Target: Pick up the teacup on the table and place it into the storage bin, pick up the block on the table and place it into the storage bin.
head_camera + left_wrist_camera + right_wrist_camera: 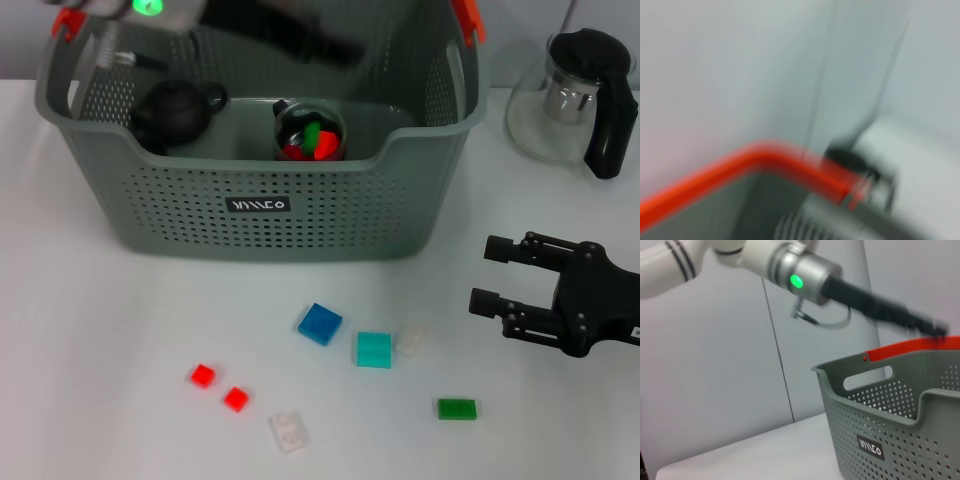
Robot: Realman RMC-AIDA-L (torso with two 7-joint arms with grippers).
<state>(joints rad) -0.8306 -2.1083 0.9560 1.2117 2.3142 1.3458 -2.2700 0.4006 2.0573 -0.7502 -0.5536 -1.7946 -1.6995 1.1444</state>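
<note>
Sorting step: teacup (310, 133) sits in storage bin (260, 205) — blocks remain.
Left claw (300, 40): above bin, blurred, grip unreadable.
Right claw (487, 273): parted, empty.
Next: likely the blue block (320, 324) on the desk (90, 390).

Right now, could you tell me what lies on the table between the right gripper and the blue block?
In the head view, a teal block and a clear block lie between the right gripper and the blue block.

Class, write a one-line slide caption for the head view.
Left arm over the storage bin; right gripper open beside scattered blocks.
</note>
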